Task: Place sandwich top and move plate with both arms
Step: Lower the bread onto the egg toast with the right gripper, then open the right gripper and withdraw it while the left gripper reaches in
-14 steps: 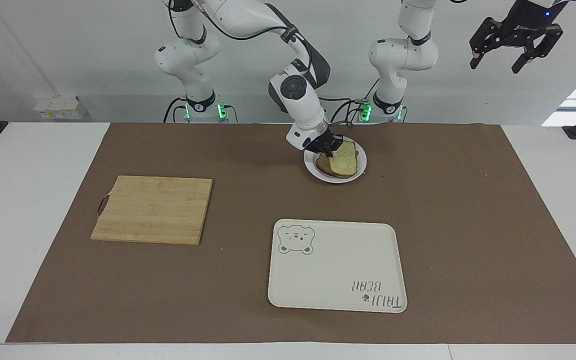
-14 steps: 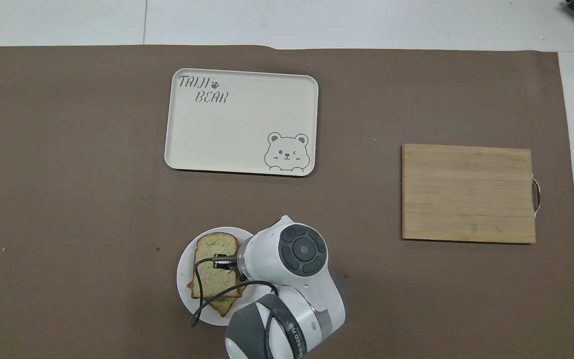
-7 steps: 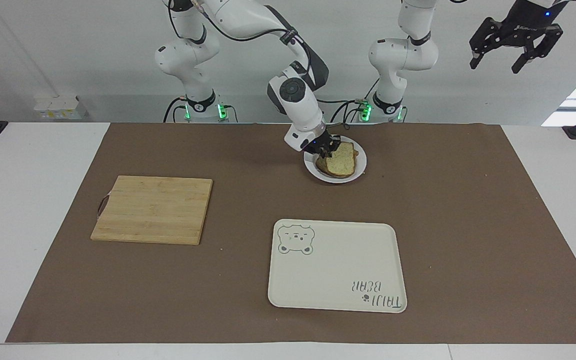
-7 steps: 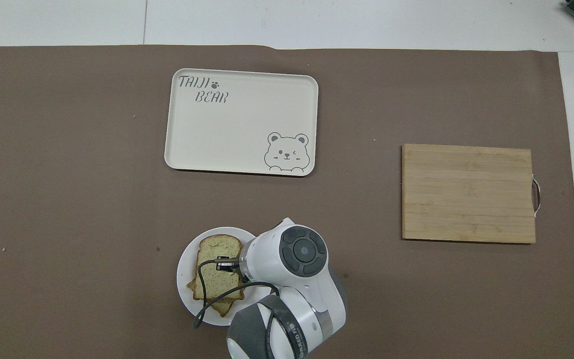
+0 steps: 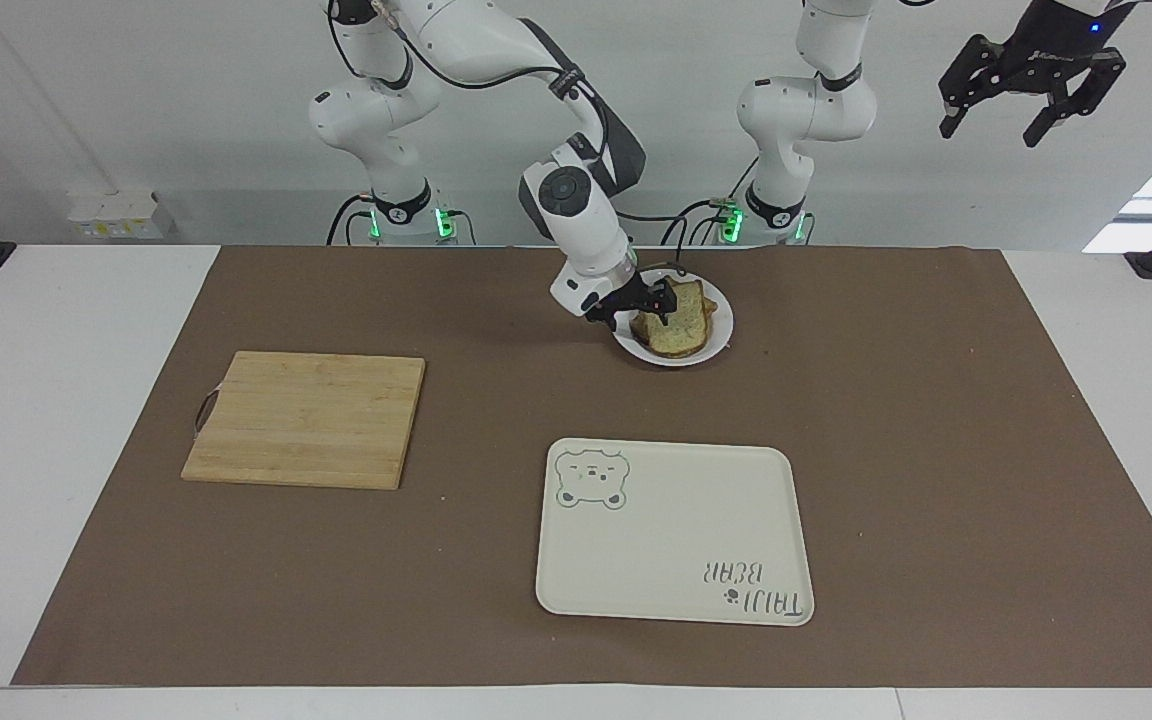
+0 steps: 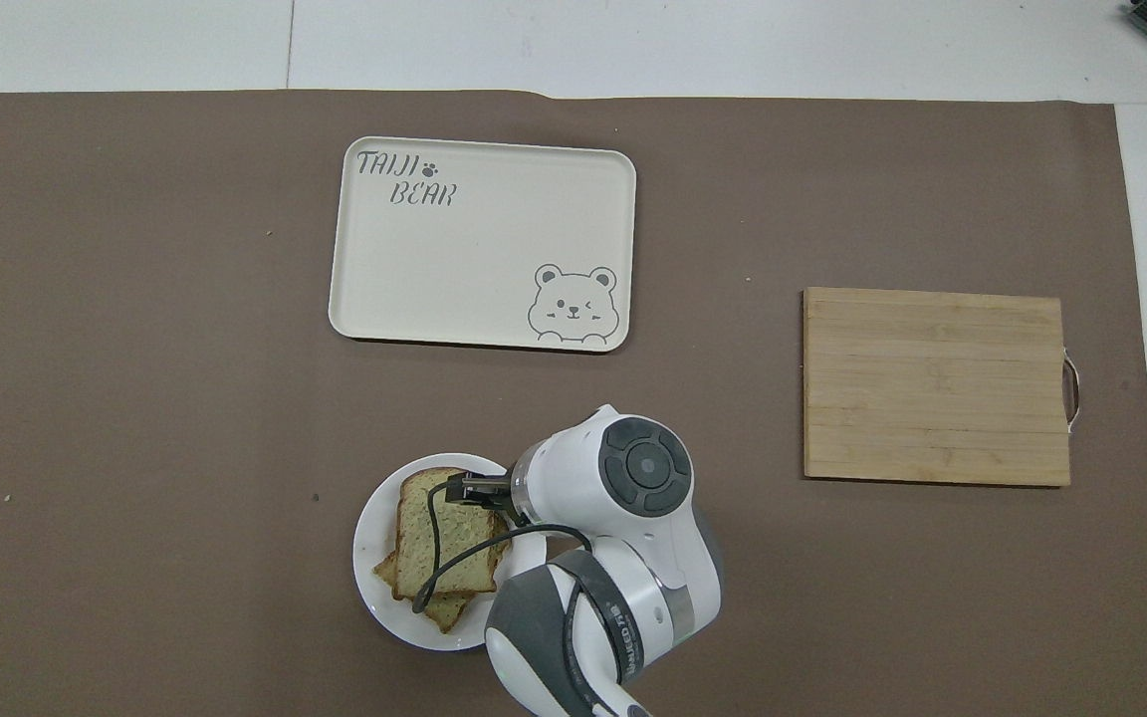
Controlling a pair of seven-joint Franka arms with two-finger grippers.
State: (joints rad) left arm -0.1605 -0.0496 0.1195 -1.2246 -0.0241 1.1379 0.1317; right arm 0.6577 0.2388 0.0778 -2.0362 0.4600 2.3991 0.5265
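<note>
The speckled tan sandwich top [image 5: 678, 322] lies flat on the lower slice, on the small round white plate [image 5: 719, 338]. The right gripper [image 5: 648, 303], fingers spread and empty, hangs over the plate's edge toward its own arm's end; the left gripper [image 5: 1034, 92] waits raised, spread.

sandwich top on the plate

the sandwich top [image 5: 678, 325], a tan speckled slice with a brown crust, lies flat on a lower slice, slightly askew. the small round white plate [image 5: 719, 340] under both sits on the brown mat near the robots.
</note>
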